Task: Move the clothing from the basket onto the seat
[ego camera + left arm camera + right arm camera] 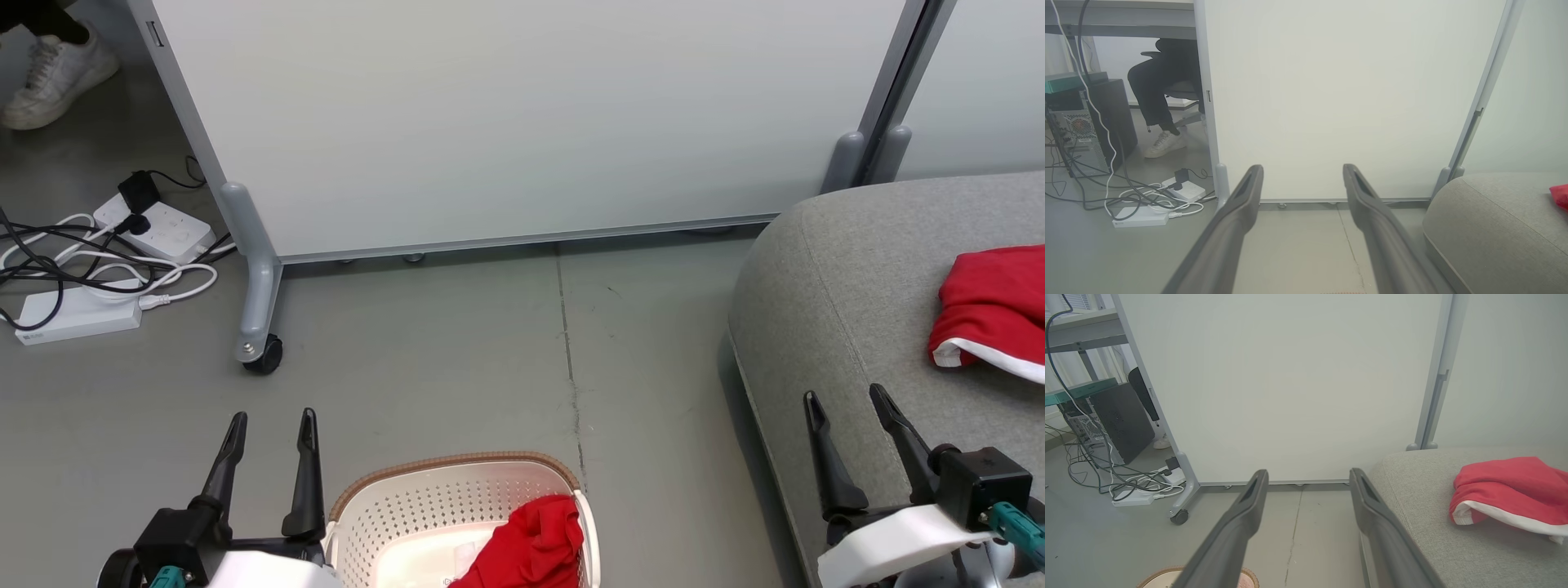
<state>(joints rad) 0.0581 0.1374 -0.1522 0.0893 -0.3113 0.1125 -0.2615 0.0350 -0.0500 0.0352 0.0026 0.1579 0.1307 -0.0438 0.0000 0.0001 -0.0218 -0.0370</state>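
Observation:
The cream basket with a brown rim stands on the floor at the bottom centre; a crumpled red piece of clothing lies in its right side. Another red piece with a white edge rests on the grey seat at the right. My left gripper is open and empty, just left of the basket. My right gripper is open and empty, over the seat's front left part.
A white wheeled partition stands behind, its castor foot on the grey floor. Power strips and tangled cables lie at the left. A person's white shoe is at the top left; a computer tower stands further left.

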